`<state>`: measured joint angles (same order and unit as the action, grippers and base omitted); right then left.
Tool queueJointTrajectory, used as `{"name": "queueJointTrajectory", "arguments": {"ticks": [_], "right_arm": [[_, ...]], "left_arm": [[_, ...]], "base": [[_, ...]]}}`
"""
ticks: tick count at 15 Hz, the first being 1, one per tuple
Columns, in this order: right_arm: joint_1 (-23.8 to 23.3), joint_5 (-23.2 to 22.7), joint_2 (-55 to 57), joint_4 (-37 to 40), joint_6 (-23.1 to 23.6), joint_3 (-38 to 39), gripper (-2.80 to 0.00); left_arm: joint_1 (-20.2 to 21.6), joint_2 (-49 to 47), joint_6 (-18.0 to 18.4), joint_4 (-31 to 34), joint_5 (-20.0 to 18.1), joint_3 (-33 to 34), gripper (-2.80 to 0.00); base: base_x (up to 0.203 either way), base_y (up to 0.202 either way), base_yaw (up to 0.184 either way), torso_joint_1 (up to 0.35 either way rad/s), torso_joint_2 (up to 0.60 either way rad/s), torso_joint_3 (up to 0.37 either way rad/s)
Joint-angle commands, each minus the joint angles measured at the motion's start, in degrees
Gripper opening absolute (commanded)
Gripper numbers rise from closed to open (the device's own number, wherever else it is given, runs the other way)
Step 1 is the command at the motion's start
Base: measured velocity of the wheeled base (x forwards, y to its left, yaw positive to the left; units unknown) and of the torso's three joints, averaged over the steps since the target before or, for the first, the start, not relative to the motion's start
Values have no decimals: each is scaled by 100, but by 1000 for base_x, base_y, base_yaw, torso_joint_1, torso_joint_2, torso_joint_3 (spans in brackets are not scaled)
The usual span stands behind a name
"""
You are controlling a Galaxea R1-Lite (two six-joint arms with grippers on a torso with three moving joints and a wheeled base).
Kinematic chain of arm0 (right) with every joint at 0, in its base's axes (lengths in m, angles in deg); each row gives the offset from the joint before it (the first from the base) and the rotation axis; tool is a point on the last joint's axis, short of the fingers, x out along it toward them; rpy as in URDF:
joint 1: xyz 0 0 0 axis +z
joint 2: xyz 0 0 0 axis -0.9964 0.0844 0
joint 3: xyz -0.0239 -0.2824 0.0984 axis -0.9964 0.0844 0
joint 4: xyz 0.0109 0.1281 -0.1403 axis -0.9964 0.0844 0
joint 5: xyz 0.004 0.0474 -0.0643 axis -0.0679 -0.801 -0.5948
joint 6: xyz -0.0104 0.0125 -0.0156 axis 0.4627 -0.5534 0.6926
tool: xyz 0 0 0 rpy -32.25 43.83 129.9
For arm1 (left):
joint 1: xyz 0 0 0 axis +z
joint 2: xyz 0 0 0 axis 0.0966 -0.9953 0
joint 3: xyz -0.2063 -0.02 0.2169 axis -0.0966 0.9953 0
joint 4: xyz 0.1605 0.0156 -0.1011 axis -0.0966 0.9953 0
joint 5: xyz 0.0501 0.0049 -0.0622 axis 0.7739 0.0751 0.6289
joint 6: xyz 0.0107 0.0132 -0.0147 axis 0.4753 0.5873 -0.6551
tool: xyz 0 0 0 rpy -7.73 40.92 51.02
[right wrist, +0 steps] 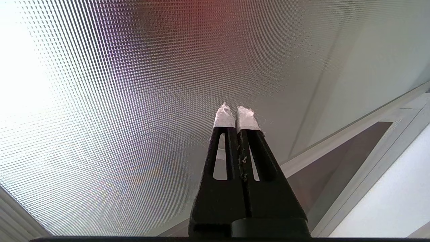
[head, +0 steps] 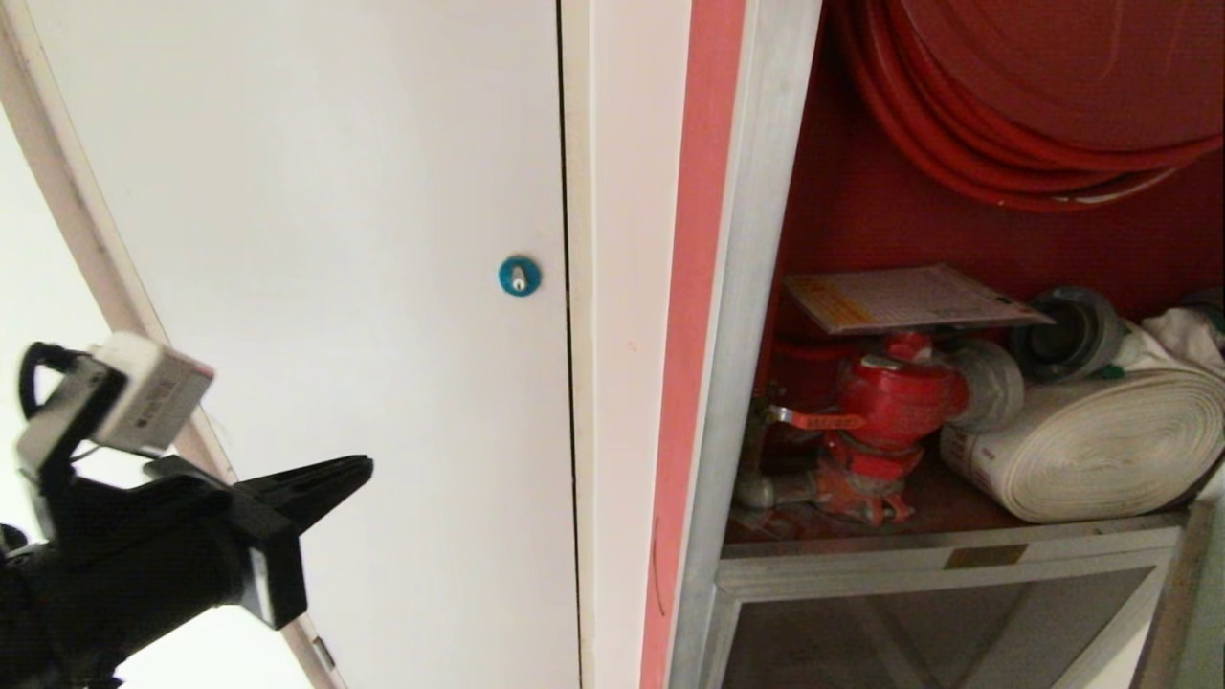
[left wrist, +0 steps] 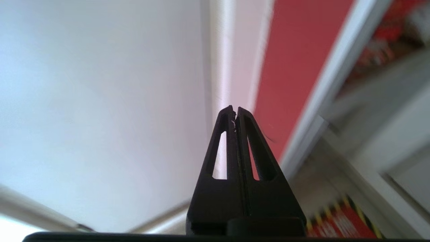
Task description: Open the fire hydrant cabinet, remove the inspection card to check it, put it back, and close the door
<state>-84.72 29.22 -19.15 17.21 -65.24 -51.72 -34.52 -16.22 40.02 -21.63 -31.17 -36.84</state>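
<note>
The fire hydrant cabinet [head: 756,287] stands open on the right of the head view and shows its red inside. The inspection card [head: 909,299] lies flat on top of the red valve [head: 885,392], its yellow-orange band towards the cabinet's silver frame. My left gripper [head: 359,469] is low on the left, shut and empty, in front of the white panel and well to the left of the cabinet. In its wrist view the left gripper [left wrist: 235,109] points at the white strip beside the red edge. My right gripper [right wrist: 237,109] is shut, with nothing held, close to a dotted glass pane [right wrist: 117,101]. I cannot tell whether that pane is the door.
A white panel [head: 316,191] with a blue round lock [head: 519,276] fills the left. Inside the cabinet a red hose reel [head: 1014,105] hangs above and a white rolled hose [head: 1091,445] lies right of the valve. A smaller dark glass panel [head: 938,622] sits below the shelf.
</note>
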Motion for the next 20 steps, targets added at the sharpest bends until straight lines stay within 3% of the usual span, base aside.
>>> {"name": "queueJointTrajectory", "arguments": {"ticks": [1,3,7,10,13,17,20], "right_arm": [[0,-3,9,-2,3,9,-280],[0,-3,9,-2,3,9,-280],[0,-3,9,-2,3,9,-280],[2,-3,9,-2,3,9,-280],[3,-3,9,-2,3,9,-280],[0,-3,9,-2,3,9,-280],[6,-3,9,-2,3,9,-280]], "left_arm": [[265,874,19,2,7,192,-280],[628,1493,40,27,22,364,-280],[1831,2309,56,49,33,628,-280],[2458,3046,369,55,75,965,-280],[2662,3921,476,175,161,1515,-280],[2768,5092,496,1513,206,1647,-280],[2838,5692,553,1703,172,1947,-280]], "base": [[0,0,0,0,0,0],[0,0,0,0,0,0],[0,0,0,0,0,0],[0,0,0,0,0,0],[0,0,0,0,0,0],[0,0,0,0,0,0],[0,0,0,0,0,0]]}}
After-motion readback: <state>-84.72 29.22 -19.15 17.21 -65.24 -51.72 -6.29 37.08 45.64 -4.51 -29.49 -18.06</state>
